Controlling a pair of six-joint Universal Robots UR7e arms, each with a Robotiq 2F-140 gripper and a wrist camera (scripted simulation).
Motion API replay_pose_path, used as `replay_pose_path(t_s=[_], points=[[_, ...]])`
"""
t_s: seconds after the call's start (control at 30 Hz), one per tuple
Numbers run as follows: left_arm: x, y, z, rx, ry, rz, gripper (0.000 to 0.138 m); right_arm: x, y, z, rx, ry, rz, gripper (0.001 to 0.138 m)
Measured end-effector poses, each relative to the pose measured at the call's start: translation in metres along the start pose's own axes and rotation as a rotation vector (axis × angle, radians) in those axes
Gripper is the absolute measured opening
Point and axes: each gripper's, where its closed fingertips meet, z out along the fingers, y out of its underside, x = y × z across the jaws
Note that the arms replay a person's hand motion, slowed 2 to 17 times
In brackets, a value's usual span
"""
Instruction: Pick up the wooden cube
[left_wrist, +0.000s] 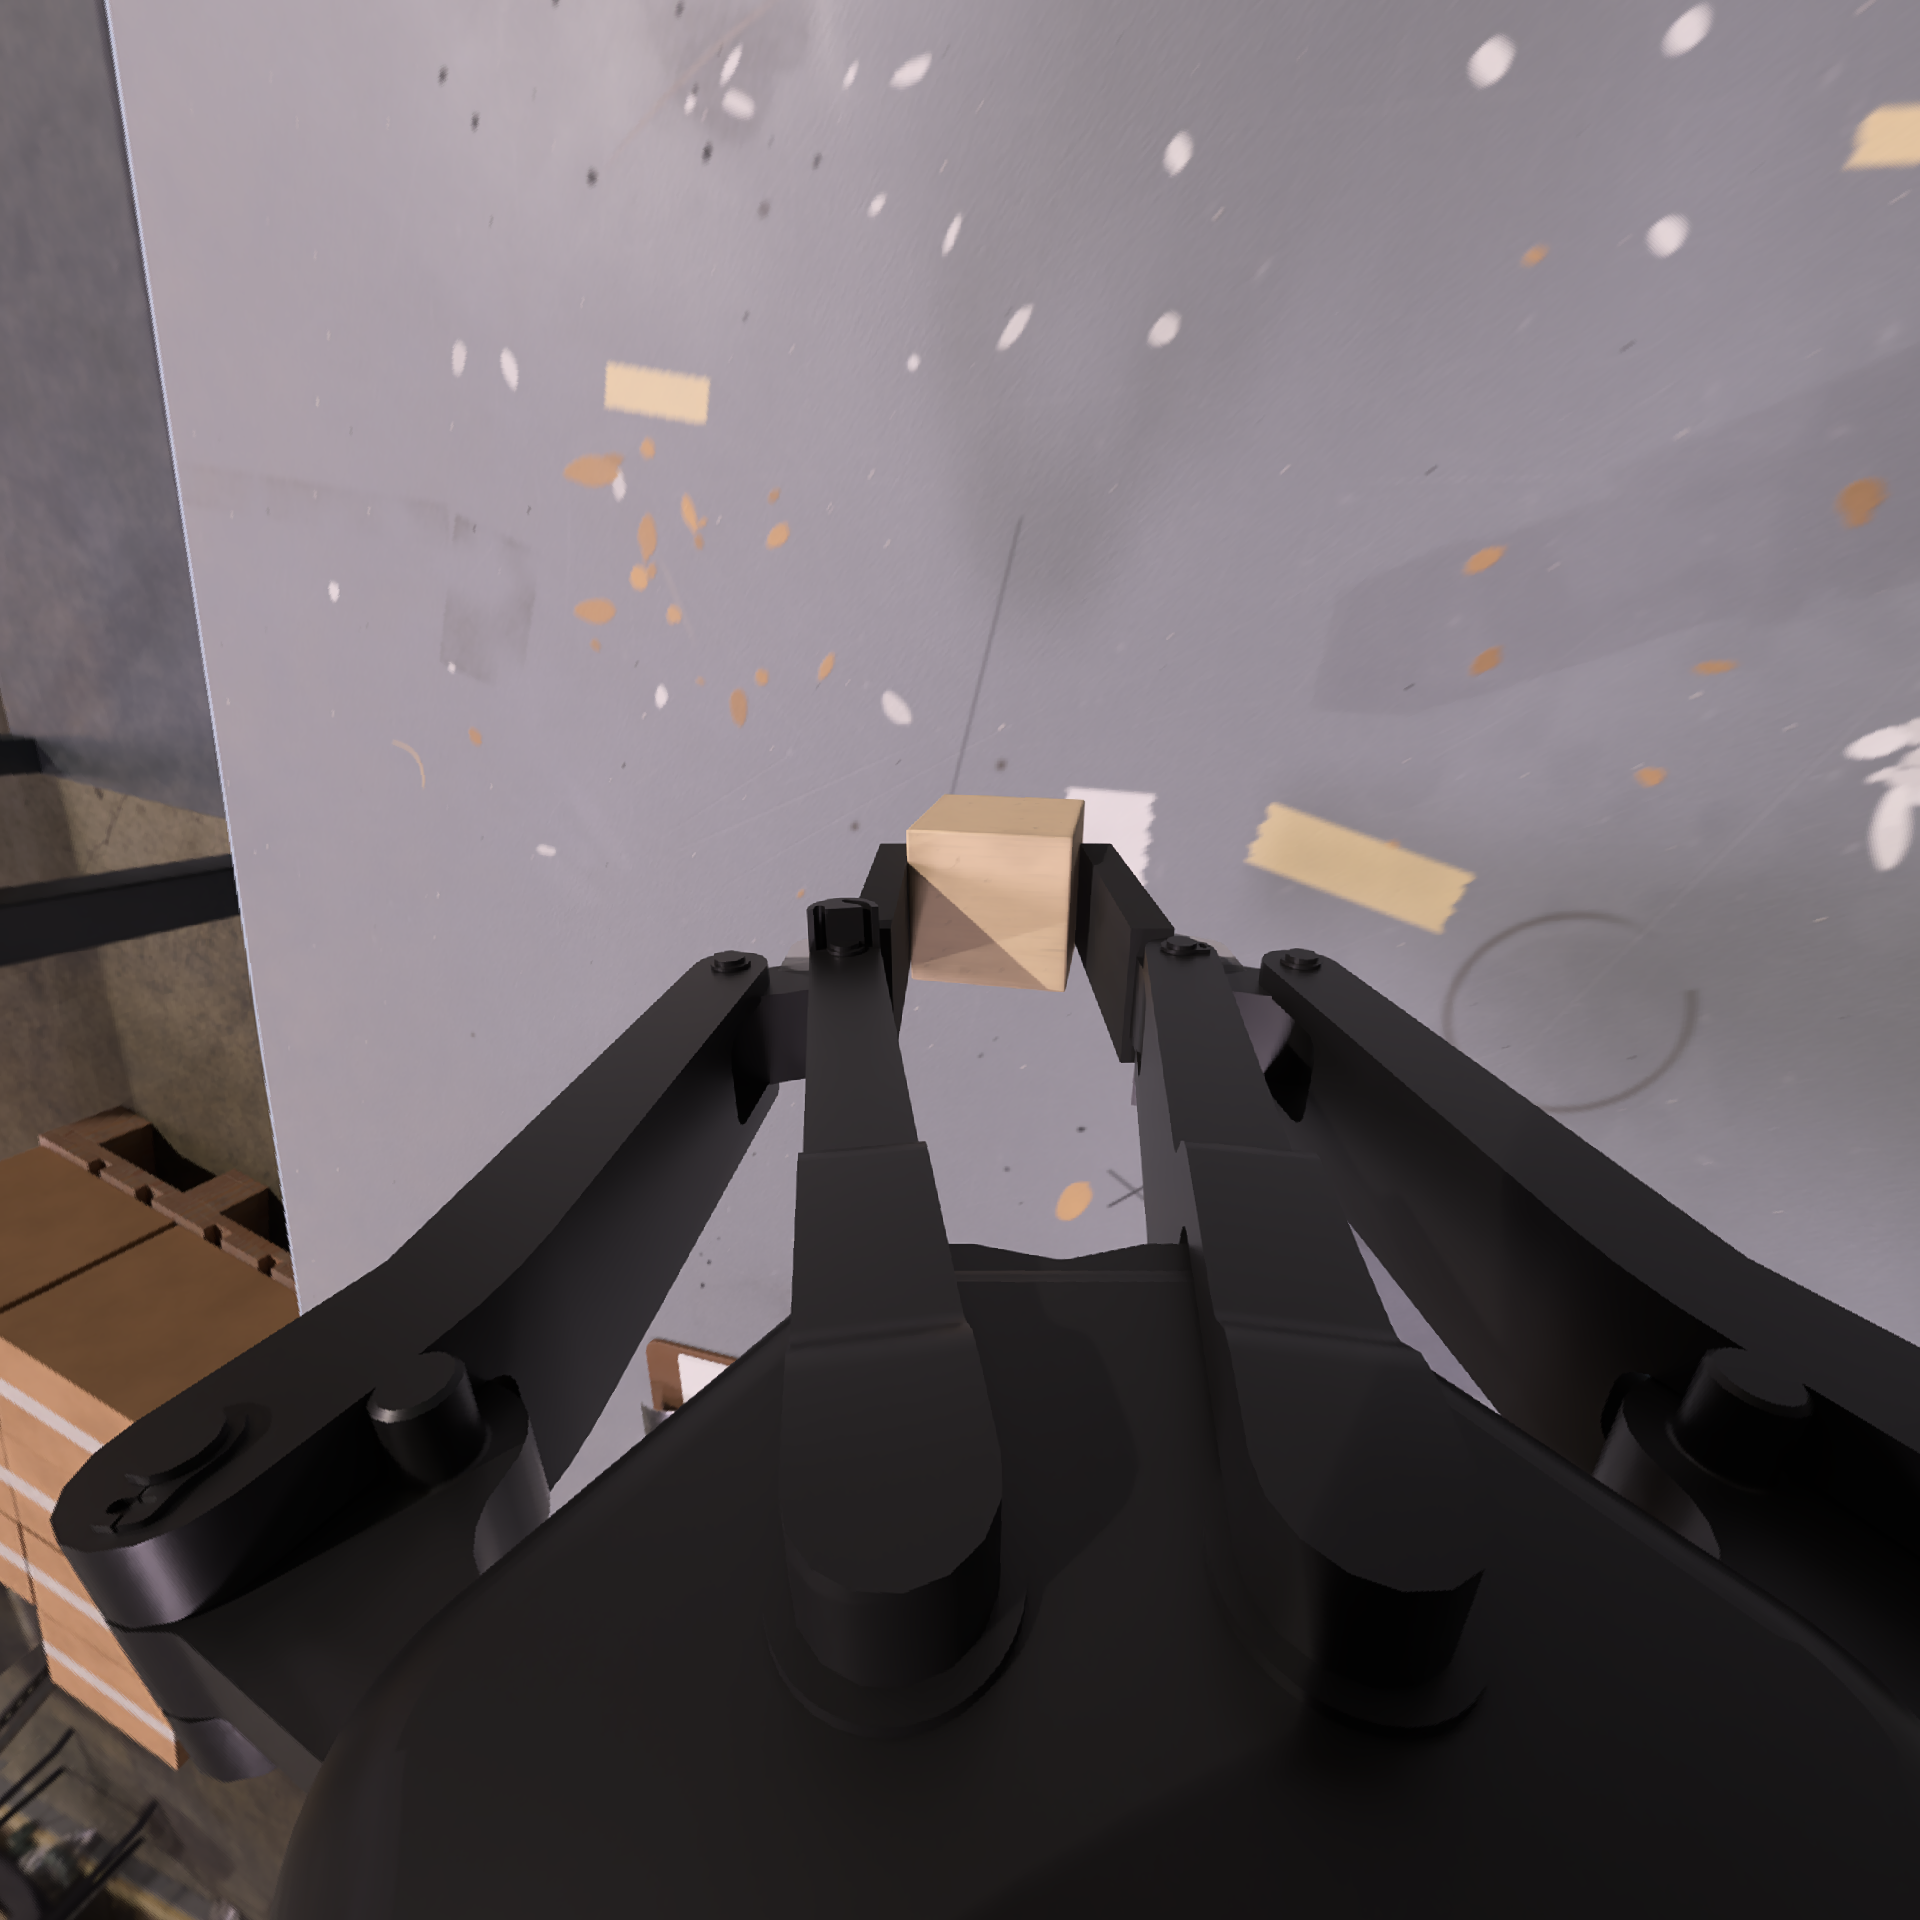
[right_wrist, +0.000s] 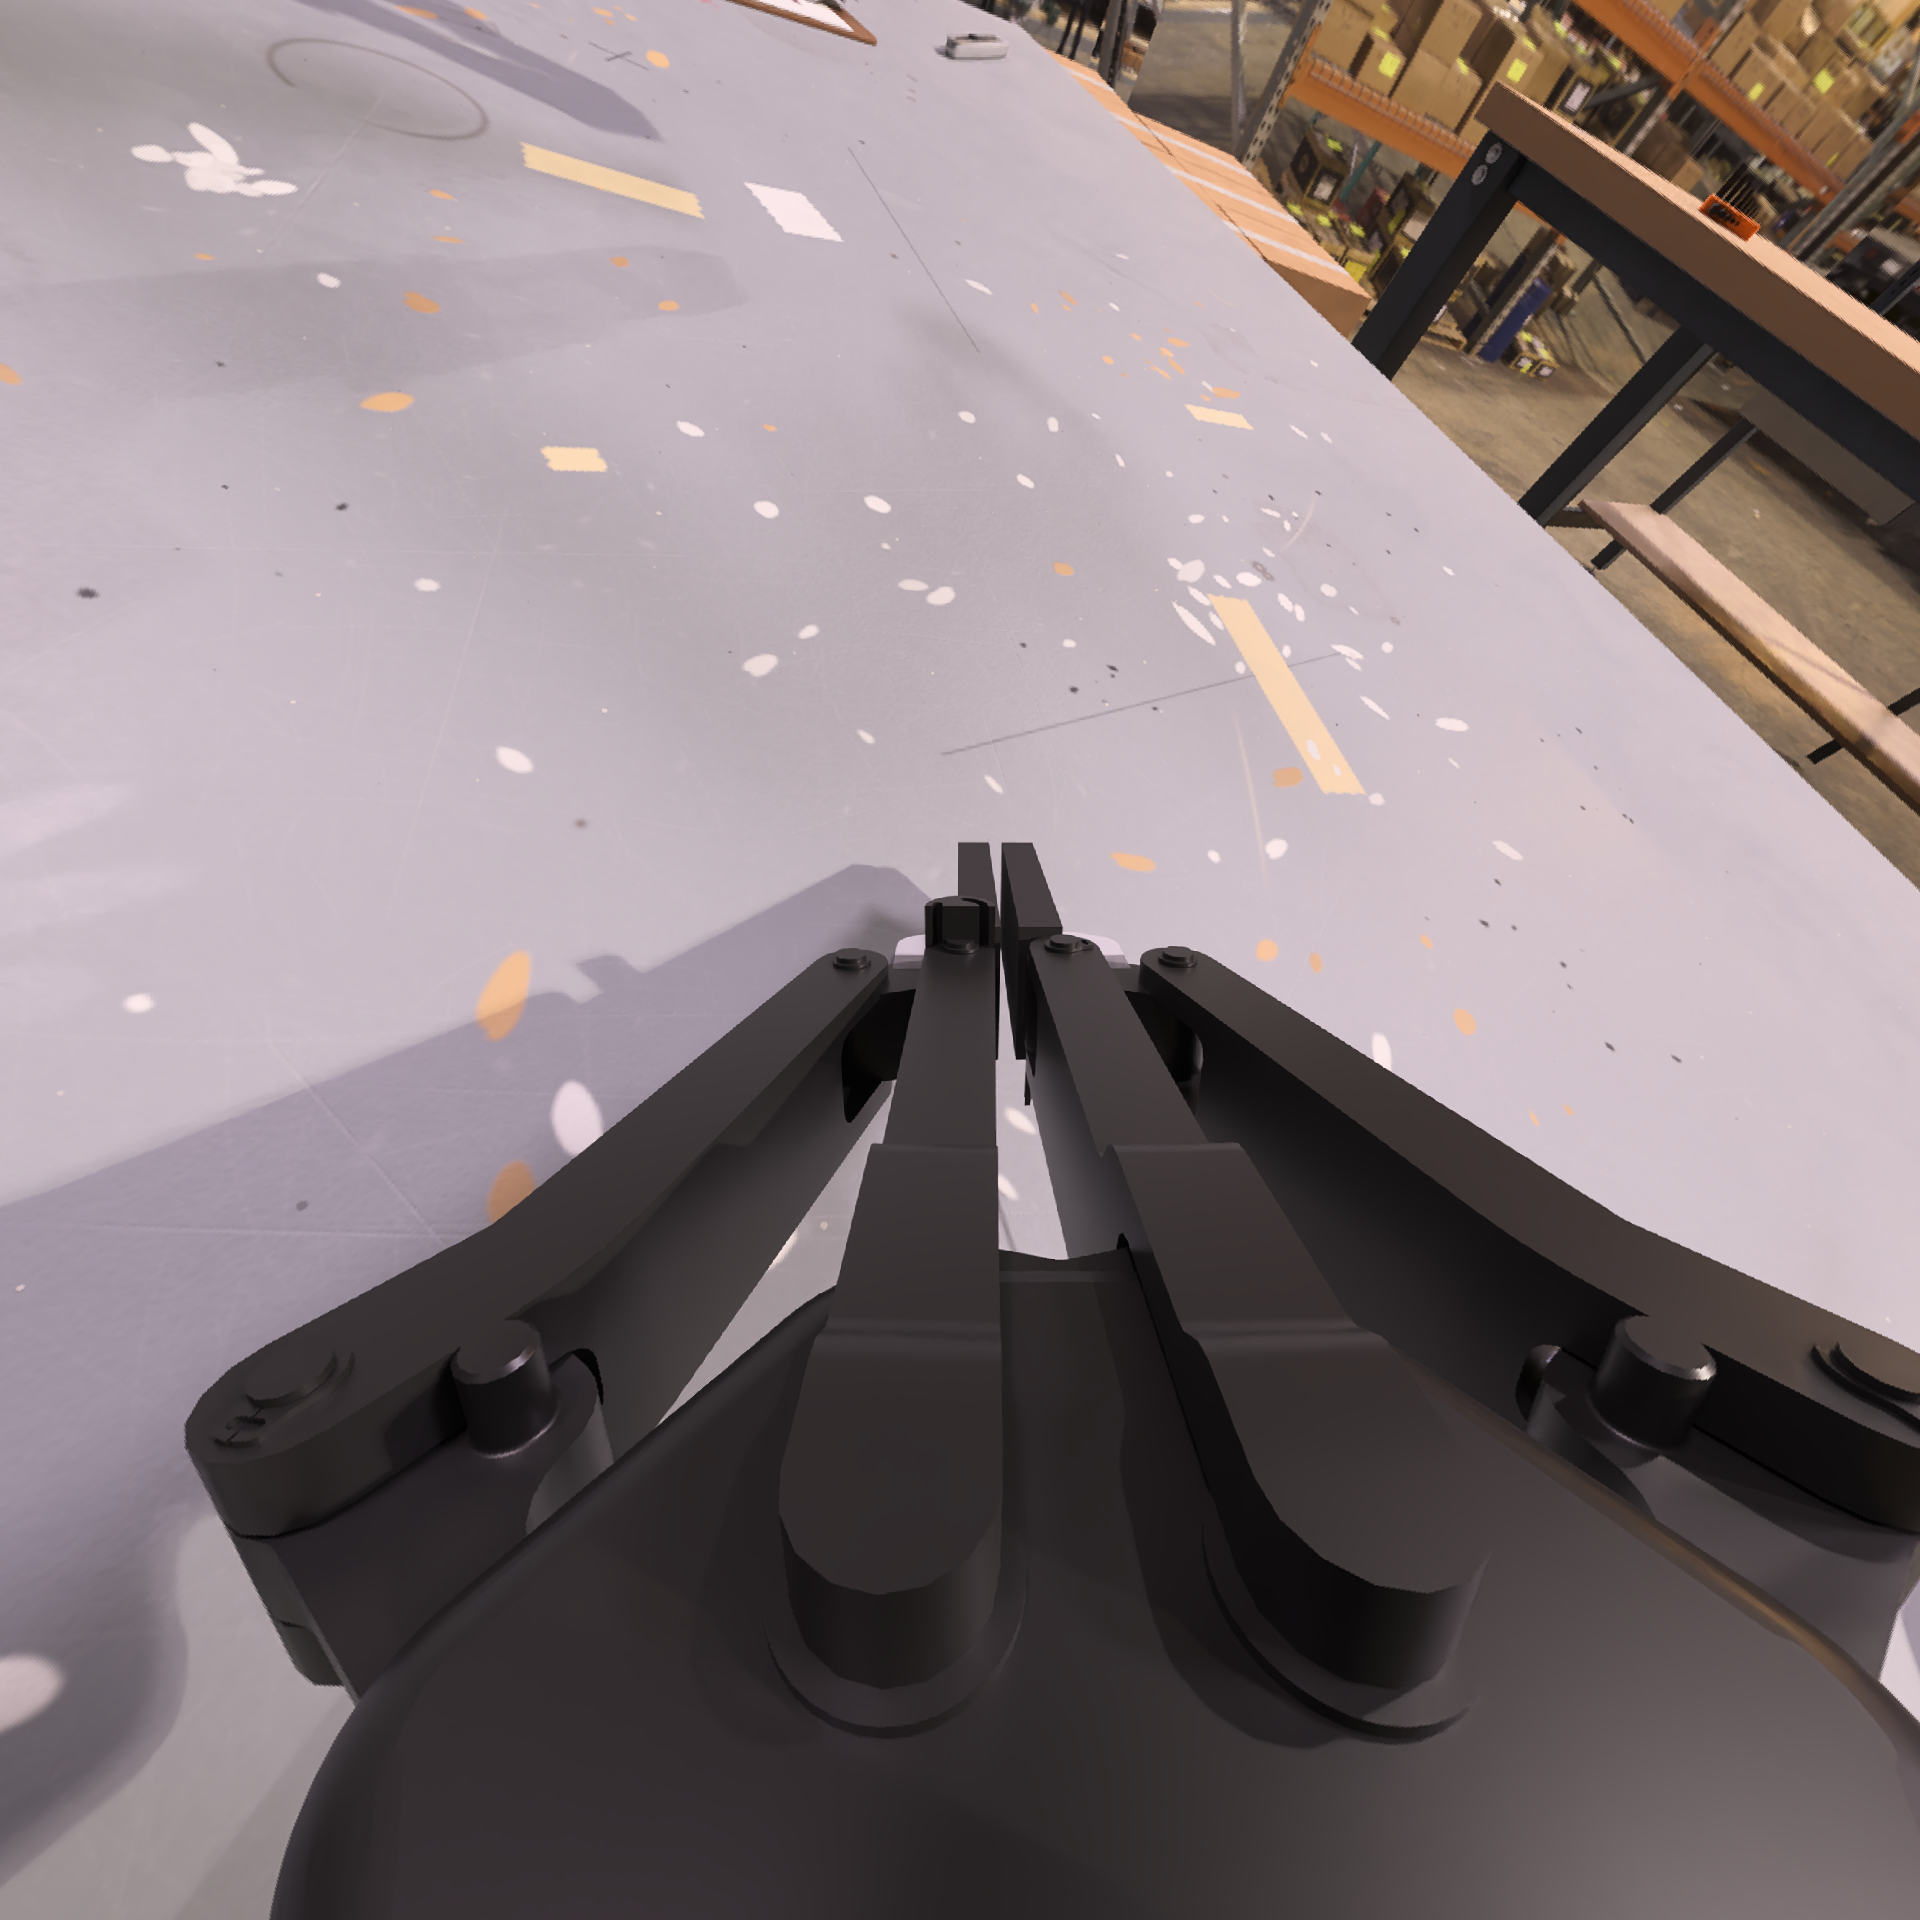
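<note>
Wooden cube (left_wrist: 992, 894) sits clamped between left gripper (left_wrist: 995, 883) fingertips, above the grey table (left_wrist: 727, 260), so the lift is the left arm's; right gripper (right_wrist: 1006, 883) is closed, empty, cube nowhere near.

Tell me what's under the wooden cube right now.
Grey speckled table shows around the wooden cube, clamped in the left end effector. The cube hides what's directly beneath; it's lifted off the table.
</note>
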Motion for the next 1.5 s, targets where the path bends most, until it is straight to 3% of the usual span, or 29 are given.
replay_pose_path(t_s=[0.23, 0.43, 0.6, 0.93, 1.2, 1.5], points=[[0.054, -0.057, -0.026, 0.061, 0.025, 0.053, 0.043, -0.001, 0.008, -0.009, -0.011, 0.001, -0.009, 0.004], [0.099, -0.116, -0.035, 0.130, 0.056, 0.106, 0.043, -0.002, 0.017, -0.019, -0.020, 0.006, -0.013, 0.004], [0.134, -0.165, -0.030, 0.172, 0.110, 0.154, 0.043, -0.002, 0.024, -0.028, -0.023, 0.008, -0.010, 0.004], [0.189, -0.244, -0.004, 0.159, 0.167, 0.259, 0.043, 0.000, 0.038, -0.047, -0.023, 0.027, -0.012, 0.003], [0.214, -0.286, 0.022, 0.143, 0.207, 0.289, 0.043, 0.007, 0.041, -0.055, -0.005, 0.041, 0.016, 0.003], [0.224, -0.312, 0.044, 0.140, 0.244, 0.256, 0.043, 0.007, 0.041, -0.056, 0.002, 0.030, 0.020, 0.002]])
